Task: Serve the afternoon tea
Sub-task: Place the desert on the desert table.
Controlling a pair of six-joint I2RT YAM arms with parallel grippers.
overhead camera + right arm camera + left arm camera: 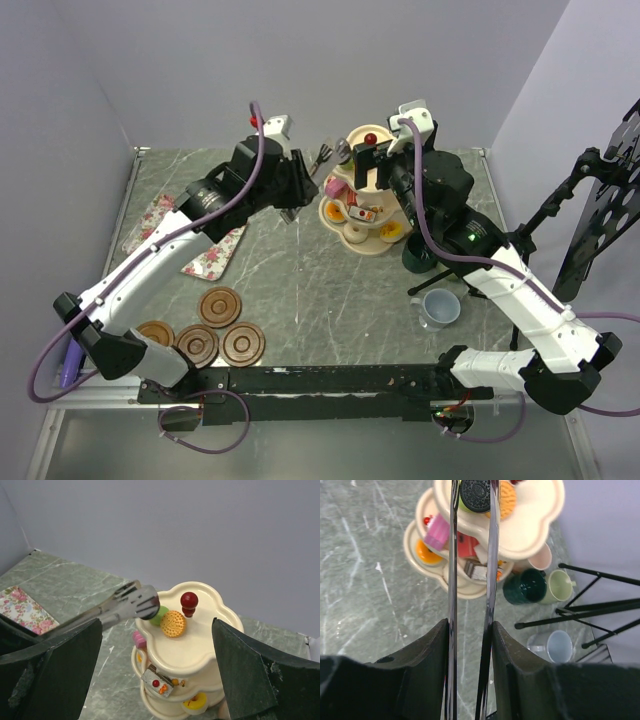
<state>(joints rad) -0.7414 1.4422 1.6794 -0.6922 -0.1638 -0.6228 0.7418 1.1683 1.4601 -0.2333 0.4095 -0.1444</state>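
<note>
One dark cookie [476,495] half hidden between tongs [451,580], left gripper [470,635] pinching tongs, right gripper [157,640] spread wide.

Robot lab test cell: marble-look table [300,290] boxed by plain walls [180,70], purple cables [262,150], black stand [560,197].

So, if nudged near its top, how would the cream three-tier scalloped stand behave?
Likely tips rather than slides: the cream stand is tall, its top tier loaded. Loose pieces like the round yellow biscuit would probably slide off.
</note>
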